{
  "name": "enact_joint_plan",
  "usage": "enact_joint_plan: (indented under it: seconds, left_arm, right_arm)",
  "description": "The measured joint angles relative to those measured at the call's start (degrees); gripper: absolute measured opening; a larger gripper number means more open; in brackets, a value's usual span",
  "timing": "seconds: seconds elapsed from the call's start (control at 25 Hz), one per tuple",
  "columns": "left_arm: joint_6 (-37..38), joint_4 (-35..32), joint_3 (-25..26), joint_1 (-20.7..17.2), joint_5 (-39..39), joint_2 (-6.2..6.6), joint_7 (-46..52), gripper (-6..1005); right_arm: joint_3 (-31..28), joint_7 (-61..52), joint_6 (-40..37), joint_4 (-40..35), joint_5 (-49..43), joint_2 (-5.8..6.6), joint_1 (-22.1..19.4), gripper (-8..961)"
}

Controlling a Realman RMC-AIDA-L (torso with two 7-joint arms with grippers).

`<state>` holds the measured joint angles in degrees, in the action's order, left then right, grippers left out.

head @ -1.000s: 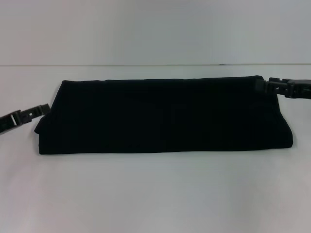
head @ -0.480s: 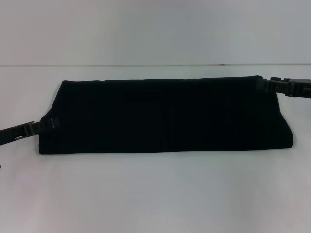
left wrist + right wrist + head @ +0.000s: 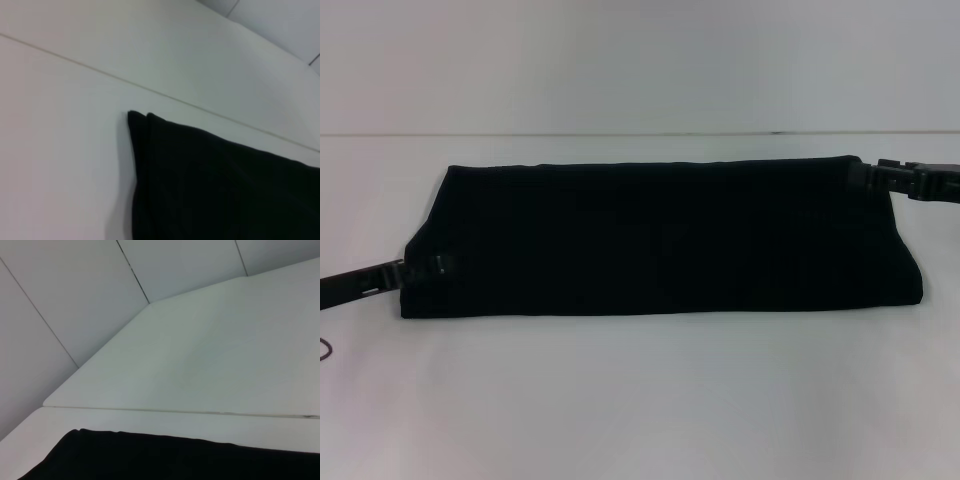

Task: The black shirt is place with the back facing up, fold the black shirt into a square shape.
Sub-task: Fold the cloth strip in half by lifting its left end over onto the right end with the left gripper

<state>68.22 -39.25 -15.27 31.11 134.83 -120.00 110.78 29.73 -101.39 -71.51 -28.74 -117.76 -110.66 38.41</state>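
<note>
**A:** Where is the black shirt now?

**B:** It lies flat on the white table, already folded into a long band. Its long axis runs from the robot's left to its right, so it is a strip and not yet a square. I judge that the next fold must bring one short end over toward the other.

**A:** And the grippers, taken from the shirt?

**B:** One at each short end. The left gripper is at the shirt's left end, near the front corner, with its tip over the cloth. The right gripper is at the shirt's right end, at the far corner, held well above the cloth. Each is equally close to its own end, and the cloth lies inward from both.

**A:** Are they gripping the cloth?

**B:** I cannot tell for either one. Black fingers against black cloth hide the jaws, and the wrist views show only the shirt's edge and the table.

**A:** What has changed since a second ago?

**B:** The left gripper was clear of the shirt, just off its left end and farther back; it has come forward along that end and moved in onto the cloth. The right gripper and the shirt look unchanged.
</note>
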Motion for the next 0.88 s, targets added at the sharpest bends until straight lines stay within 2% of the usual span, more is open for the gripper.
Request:
enact_joint_plan:
  seconds: [0.4,0.88]
  left_arm:
    - [4.3,0.9,-1.6,1.6,0.3,0.45,0.0,873]
    - [-0.1,-0.4,-1.4,0.9,0.4,0.56,0.0,873]
  right_arm:
    - [-0.1,0.1,0.0,0.0,0.0,0.08,0.0,700]
    - [0.0,0.1,0.0,0.0,0.0,0.1,-0.3,701]
